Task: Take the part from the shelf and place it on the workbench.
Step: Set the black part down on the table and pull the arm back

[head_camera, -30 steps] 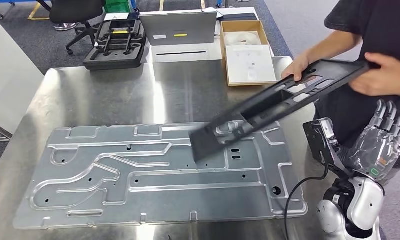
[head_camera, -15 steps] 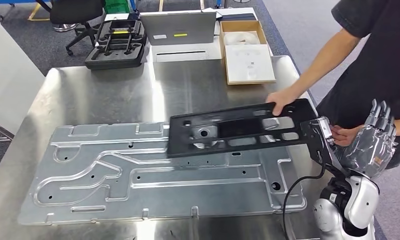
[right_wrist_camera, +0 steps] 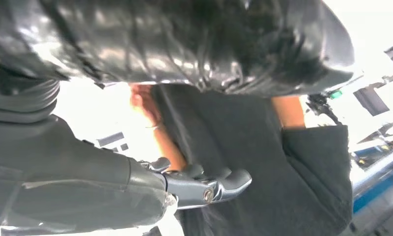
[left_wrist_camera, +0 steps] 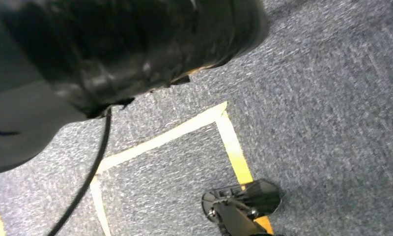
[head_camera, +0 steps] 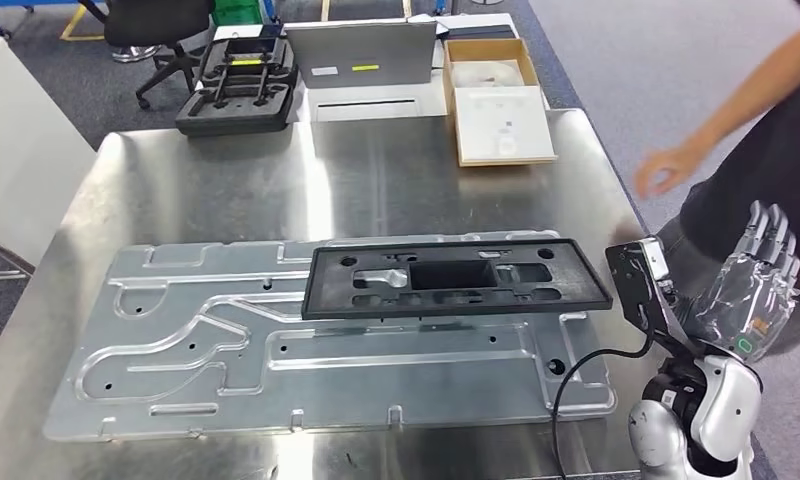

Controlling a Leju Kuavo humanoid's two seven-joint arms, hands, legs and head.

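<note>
workbench (head_camera: 376, 190) bears part (head_camera: 456, 278) — right hand (head_camera: 756, 285) apart (empty).

A: What lies on the steel surface (head_camera: 226, 190)?

B: A large stamped sheet-metal panel (head_camera: 226, 350) with ribs and holes lies flat across the near half. At the far edge sit a black foam tray (head_camera: 238, 90) with moulded recesses, an open grey laptop (head_camera: 361, 58) and an open cardboard box (head_camera: 496, 95) with white contents, the laptop between the tray and the box.

A: Anyone nearby?

B: A person in a dark shirt (head_camera: 766, 150) stands at the right side, one hand (head_camera: 661, 172) blurred, held in the air off the surface's edge.

A: And beyond?

B: Grey carpet (left_wrist_camera: 307, 98) with yellow tape lines (left_wrist_camera: 224, 132), and a black office chair (head_camera: 156, 30).
</note>
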